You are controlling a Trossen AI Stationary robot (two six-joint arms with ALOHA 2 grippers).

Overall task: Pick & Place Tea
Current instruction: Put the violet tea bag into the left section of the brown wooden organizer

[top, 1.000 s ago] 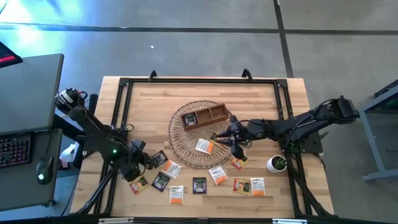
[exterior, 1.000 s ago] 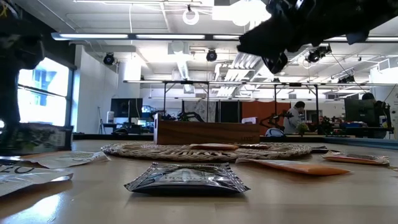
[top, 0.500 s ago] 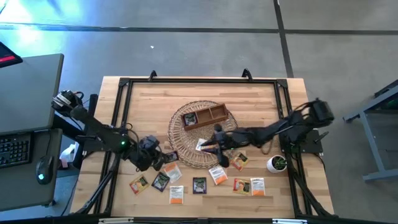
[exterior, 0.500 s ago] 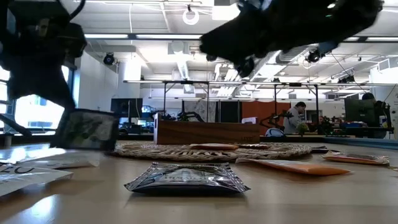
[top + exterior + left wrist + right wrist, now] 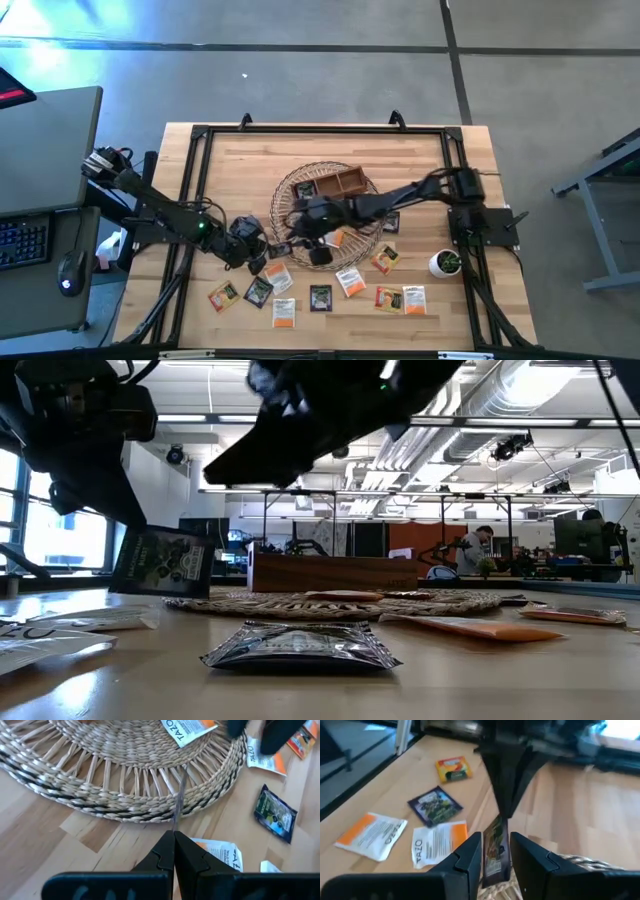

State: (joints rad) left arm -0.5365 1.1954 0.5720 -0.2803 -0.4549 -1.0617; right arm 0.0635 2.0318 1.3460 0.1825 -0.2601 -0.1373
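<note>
In the left wrist view, the held black tea sachet (image 5: 177,800) shows only as a thin edge, its label hidden. The right gripper (image 5: 260,732) appears there as a dark blur cut off by the frame edge.

Table top (image 5: 250,160): pale wood planks, smooth, satin sheen, visible grain.
Round basket (image 5: 100,770): woven wicker, rough, matt, natural straw with darker strands.
Compartment tray (image 5: 333,573): brown wood, smooth, matt.
Black sachet (image 5: 300,647), low view centre: crinkled foil-like wrapper, glossy.
Orange-and-white sachets (image 5: 371,836): paper, matt, printed.
Dark sachet (image 5: 435,805): glossy printed wrapper.
Left gripper (image 5: 174,851) and right gripper (image 5: 495,852): black plastic-looking fingers, smooth, slightly shiny.
Table frame (image 5: 320,128): black metal, matt.
</note>
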